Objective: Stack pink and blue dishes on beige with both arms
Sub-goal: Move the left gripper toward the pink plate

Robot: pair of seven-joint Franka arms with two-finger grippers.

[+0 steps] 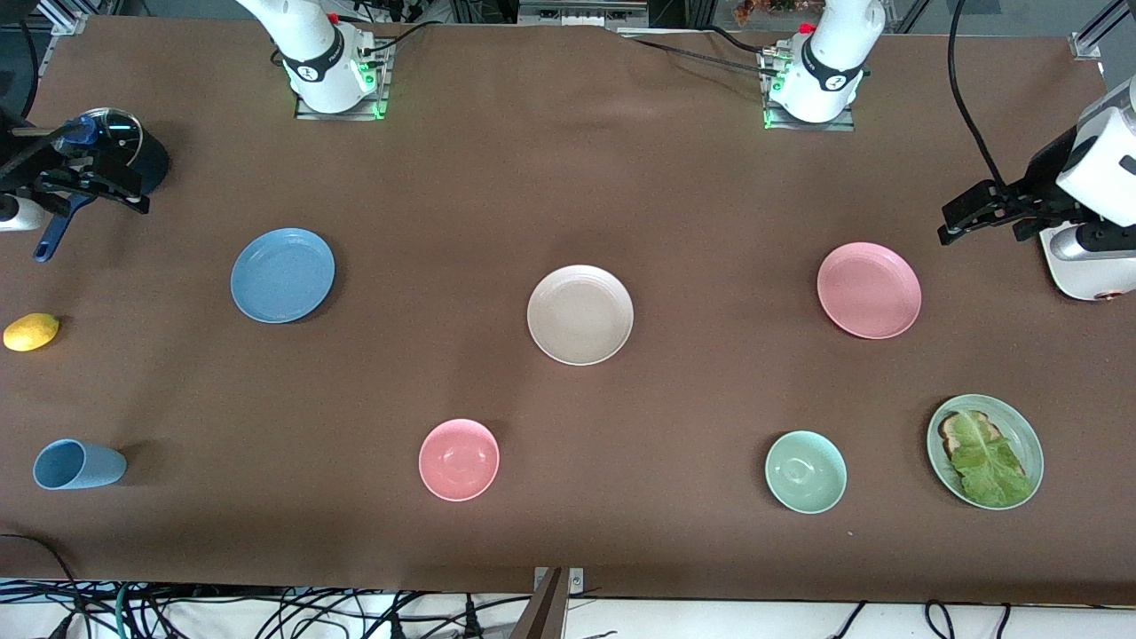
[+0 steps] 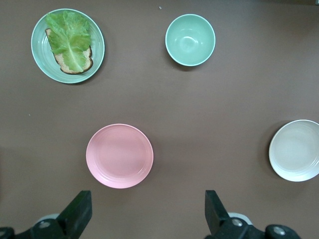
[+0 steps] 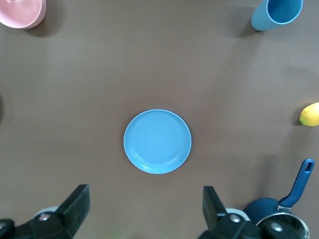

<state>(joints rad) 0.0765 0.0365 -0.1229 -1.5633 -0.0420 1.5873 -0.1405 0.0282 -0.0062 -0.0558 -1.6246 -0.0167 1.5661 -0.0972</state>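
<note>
While both arms waited high, the left gripper [image 2: 144, 211] over the pink plate [image 1: 869, 290] and the right gripper [image 3: 143, 209] over the blue plate [image 1: 282, 275], their jaws stood wide open, empty. Between them on the surface [image 1: 568, 177] lay the beige plate [image 1: 580, 315].

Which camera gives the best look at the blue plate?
The right wrist view: the blue plate sits whole and centred, seen from straight above. The front view shows it smaller and aslant; the left wrist view misses it.

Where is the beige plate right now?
In the front view the beige plate lies bare at mid-table, between the blue plate toward the right arm's end and the pink plate toward the left arm's.
</note>
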